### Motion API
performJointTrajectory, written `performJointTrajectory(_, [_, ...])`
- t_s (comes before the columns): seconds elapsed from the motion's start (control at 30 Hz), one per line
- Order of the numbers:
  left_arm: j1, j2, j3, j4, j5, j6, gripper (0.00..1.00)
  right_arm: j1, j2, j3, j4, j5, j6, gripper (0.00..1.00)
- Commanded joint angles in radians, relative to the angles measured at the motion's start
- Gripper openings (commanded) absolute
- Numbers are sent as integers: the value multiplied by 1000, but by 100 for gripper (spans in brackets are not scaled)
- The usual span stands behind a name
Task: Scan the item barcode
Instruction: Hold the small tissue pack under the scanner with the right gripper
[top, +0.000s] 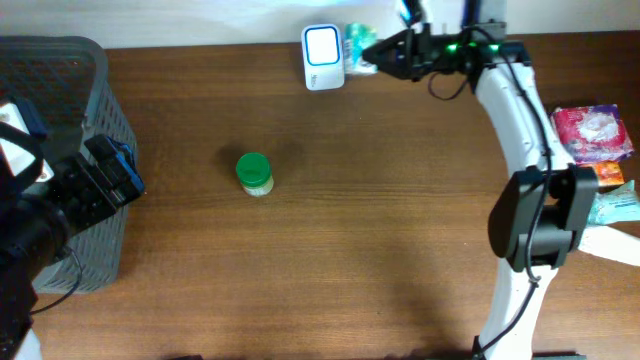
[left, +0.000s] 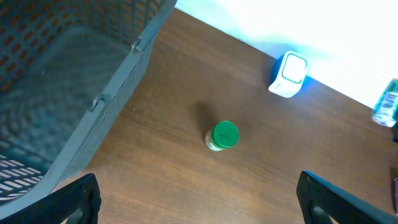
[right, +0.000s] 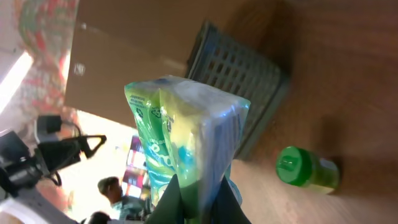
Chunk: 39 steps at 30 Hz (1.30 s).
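My right gripper (top: 372, 52) is clamped on the soft green packet (right: 186, 137) (likely light, crinkly and slippery, so best pinched at one end), held just right of the scanner (top: 323, 45) at the far edge of the tabletop (top: 380, 250).

Glossy plastic packet (right: 186, 137); wood-grain table (top: 400, 250); matt plastic basket (left: 106, 118).

Basket (top: 100, 90) left, jar (top: 254, 172) mid-table, scanner (top: 323, 58) at back, bare tabletop (top: 180, 240) between
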<state>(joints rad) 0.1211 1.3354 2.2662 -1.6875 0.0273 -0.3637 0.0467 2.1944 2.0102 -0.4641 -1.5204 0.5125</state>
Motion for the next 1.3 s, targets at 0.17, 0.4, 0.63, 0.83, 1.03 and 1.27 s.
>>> performJointTrajectory(0.17, [6, 0, -1, 0, 7, -10, 99, 45, -9, 2, 176, -32, 8, 4])
performJointTrajectory(0.4, [6, 0, -1, 0, 7, -10, 99, 45, -9, 2, 223, -32, 0, 4])
performJointTrajectory(0.63, [6, 0, -1, 0, 7, -10, 99, 45, -9, 2, 227, -31, -34, 4])
performJointTrajectory(0.83, [6, 0, -1, 0, 7, -10, 99, 45, -9, 2, 124, 343, -32, 4])
performJointTrajectory(1.03, [6, 0, -1, 0, 7, -10, 99, 126, -9, 2, -34, 1194, -174, 7])
performJointTrajectory(1.27, [6, 0, -1, 0, 7, -10, 99, 355, 37, 2, 194, 1859, -902, 5])
